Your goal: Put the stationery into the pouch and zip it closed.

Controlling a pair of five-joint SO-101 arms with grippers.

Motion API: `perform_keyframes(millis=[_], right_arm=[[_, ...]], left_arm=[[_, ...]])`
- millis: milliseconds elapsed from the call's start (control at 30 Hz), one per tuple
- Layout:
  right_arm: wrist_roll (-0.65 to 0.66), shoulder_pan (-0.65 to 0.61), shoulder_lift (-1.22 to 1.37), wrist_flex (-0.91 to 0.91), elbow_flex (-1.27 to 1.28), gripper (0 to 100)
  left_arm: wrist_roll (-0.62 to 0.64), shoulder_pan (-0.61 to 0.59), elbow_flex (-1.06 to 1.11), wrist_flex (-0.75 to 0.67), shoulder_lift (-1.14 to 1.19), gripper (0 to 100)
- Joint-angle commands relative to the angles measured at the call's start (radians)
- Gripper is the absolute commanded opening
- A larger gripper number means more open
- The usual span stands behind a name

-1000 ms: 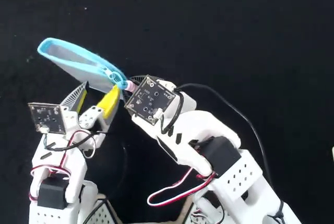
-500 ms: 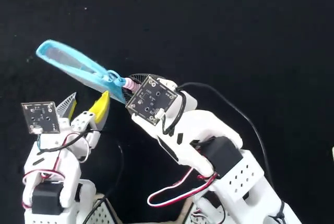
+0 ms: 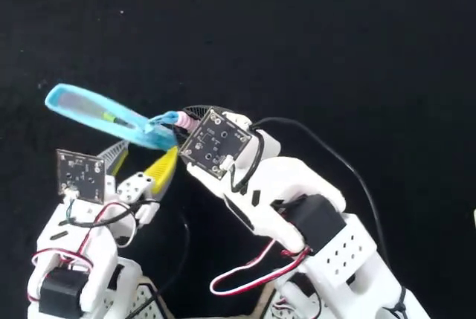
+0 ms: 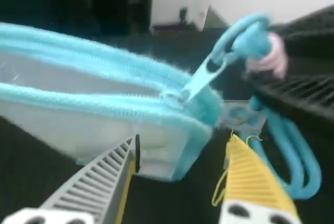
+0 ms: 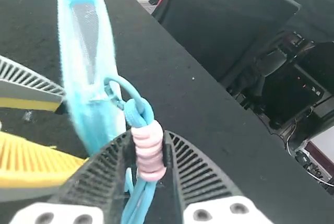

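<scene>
The left gripper (image 4: 180, 141) is set wide, with its grey finger (image 4: 88, 187) and yellow finger (image 4: 250, 177) held well apart; the near corner of the pouch (image 3: 89, 108) is seen between them, close to the grey fingertip, though contact cannot be told. Just beside it, the right gripper (image 5: 148, 138) is clamped narrowly on the blue pull cord (image 5: 133, 104); a pink bead (image 5: 148, 153) on that cord is pinched between the two dark ribbed fingers. The cord is run from the bead to the zip slider (image 4: 182, 96), which is placed at the end of the pouch nearest both grippers. Beyond the slider, the pale blue pouch is stretched away from the arms toward the left part of the table (image 3: 335, 59); its two zip edges are parted and the mouth is held open along its length. A thin yellowish-green thing (image 3: 110, 118) is seen in the pouch; what it is cannot be told. The black table is spread out behind.
</scene>
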Motion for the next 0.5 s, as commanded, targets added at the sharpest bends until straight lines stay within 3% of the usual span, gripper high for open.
perform_keyframes(millis=[0,467], right_arm=[[0.009,-0.005,0.008,-0.002,-0.067,1.1],[0.009,-0.003,0.001,0.003,-0.068,1.1]], left_arm=[[-0.003,0.022,0.013,-0.110,0.006,27],[-0.011,-0.193,0.087,-0.137,0.005,27]])
